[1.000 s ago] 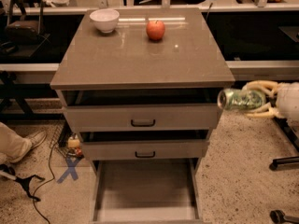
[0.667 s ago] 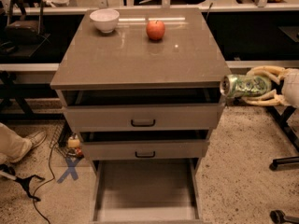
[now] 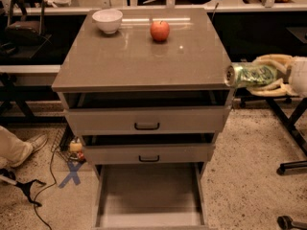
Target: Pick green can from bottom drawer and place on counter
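Obs.: the gripper [image 3: 263, 74] is at the 3 o'clock side of the counter [image 3: 144, 61], off its right edge near the front corner. Its pale fingers are clamped on the green can [image 3: 249, 74], one above and one below. The can lies on its side with its silver end pointing toward 9 o'clock, just beside the counter's edge (I cannot tell if it touches).

The bottom drawer [image 3: 148, 195] stands open at 6 o'clock and its floor shows nothing on it. So the pick looks done and the placing is the step in hand.

On the counter are an apple [image 3: 159, 30] at 12 o'clock and a bowl [image 3: 107, 20] at 11 o'clock, both toward the back.

How to do it well, in my judgement:
- Make sure the can is a little above the counter's lip, then keep that height and travel toward 9 o'clock. Dipping on the way risks knocking the silver end on the edge.
- Aim for the open front-right stretch, well apart from the apple.
- A can released on its side may roll. Turn it upright, or set it down gently, before the fingers part.
- Let it bear on the surface before release, not above it.
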`<state>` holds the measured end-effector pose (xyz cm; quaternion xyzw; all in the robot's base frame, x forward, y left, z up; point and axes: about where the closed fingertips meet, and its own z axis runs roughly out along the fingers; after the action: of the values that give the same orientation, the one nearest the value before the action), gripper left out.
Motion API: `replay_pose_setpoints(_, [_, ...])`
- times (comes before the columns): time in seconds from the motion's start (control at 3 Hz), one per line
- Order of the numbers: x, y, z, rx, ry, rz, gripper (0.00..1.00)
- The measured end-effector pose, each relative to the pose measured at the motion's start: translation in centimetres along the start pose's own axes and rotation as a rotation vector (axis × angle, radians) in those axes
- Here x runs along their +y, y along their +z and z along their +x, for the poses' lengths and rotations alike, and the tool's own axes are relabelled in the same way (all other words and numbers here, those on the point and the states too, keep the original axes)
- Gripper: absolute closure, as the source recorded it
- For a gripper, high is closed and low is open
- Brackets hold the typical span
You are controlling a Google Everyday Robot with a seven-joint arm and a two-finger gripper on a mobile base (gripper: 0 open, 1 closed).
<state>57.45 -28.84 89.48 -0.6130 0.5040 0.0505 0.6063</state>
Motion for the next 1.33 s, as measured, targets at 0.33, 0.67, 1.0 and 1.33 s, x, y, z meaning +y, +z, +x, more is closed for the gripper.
replay_pose_setpoints(0.33, [-4.7,2.7,-2.9,0.004,-0.013,-0.057,1.00])
replay_pose_setpoints(0.67, [-6.1,6.8,-3.3,0.059,0.025,-0.111,1.00])
replay_pose_setpoints(1.0, [-6.2,7.0,-3.3,0.061,0.028,-0.108,1.00])
replay_pose_setpoints(1.33, [-6.7,8.0,-3.5,0.072,0.041,-0.094,1.00])
